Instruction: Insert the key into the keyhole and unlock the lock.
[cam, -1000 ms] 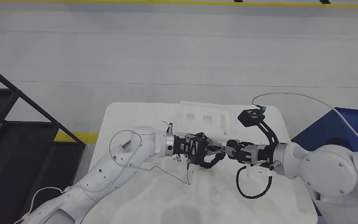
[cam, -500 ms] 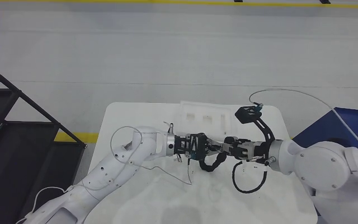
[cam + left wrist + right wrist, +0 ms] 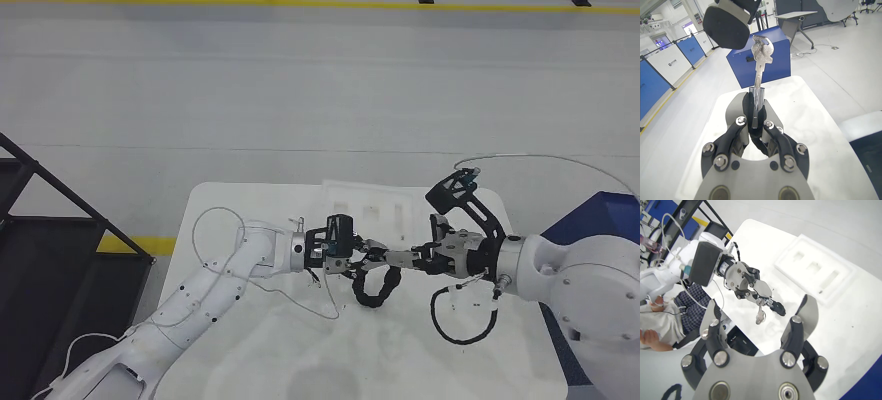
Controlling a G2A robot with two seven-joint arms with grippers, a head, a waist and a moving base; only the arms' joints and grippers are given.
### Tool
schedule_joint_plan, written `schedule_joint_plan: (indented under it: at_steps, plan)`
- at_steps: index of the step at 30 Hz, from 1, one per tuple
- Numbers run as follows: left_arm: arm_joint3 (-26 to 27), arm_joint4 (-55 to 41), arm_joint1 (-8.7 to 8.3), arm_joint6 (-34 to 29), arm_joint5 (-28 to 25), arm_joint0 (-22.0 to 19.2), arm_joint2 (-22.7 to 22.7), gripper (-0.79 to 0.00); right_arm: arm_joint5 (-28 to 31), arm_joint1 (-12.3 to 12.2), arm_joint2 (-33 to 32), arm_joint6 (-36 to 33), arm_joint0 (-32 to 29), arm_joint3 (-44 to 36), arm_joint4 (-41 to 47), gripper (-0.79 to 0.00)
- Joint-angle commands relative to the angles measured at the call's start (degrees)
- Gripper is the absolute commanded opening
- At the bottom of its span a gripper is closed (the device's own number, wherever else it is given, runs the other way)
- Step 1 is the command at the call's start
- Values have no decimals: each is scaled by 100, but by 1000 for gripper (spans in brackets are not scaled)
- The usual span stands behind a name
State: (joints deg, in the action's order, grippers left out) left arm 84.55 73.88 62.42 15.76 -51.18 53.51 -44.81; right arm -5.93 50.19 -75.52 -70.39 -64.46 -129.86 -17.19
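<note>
Key (image 3: 762,51) is sitting in the lock's (image 3: 757,96) keyhole.
Left gripper (image 3: 755,106) is clamping the lock; right gripper (image 3: 761,306) is hanging wide open near the key, not touching it.

The silver key (image 3: 762,52) sits blade-first in the keyhole (image 3: 757,88) at the end of the lock (image 3: 756,102), a chrome cylinder on a looping black cable.

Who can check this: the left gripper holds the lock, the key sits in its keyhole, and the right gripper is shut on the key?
One slip: the right gripper is open, apart from the key, as the right wrist view shows. The left gripper does hold the lock, key in its keyhole.
</note>
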Motion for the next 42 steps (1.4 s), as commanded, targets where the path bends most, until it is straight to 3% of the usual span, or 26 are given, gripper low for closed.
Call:
schedule_joint_plan:
  at_steps: [1,6,16,28,31,42]
  plan:
    - [-163,-395,9,-160,-233,-30,-22,-785,445,-13,-80,-18,-17,71,187,0]
    - [-461,-1248,21,-583,-682,-157,-90,-785,1332,-74,-163,-401,-123,159,216,0]
    - [-327,-2442,-138,-1445,-682,-537,387,-785,2720,-117,156,-580,-292,679,718,0]
    - [-147,-2500,-329,-1788,-682,-701,523,-785,2770,-115,174,-544,-298,718,826,0]
    - [-98,-2519,-363,-1979,-682,-711,604,-785,2794,-131,157,-389,-355,572,358,0]
    - [-174,-3041,-403,-2044,-682,-775,683,-785,4489,-231,202,507,-250,256,-1275,0]
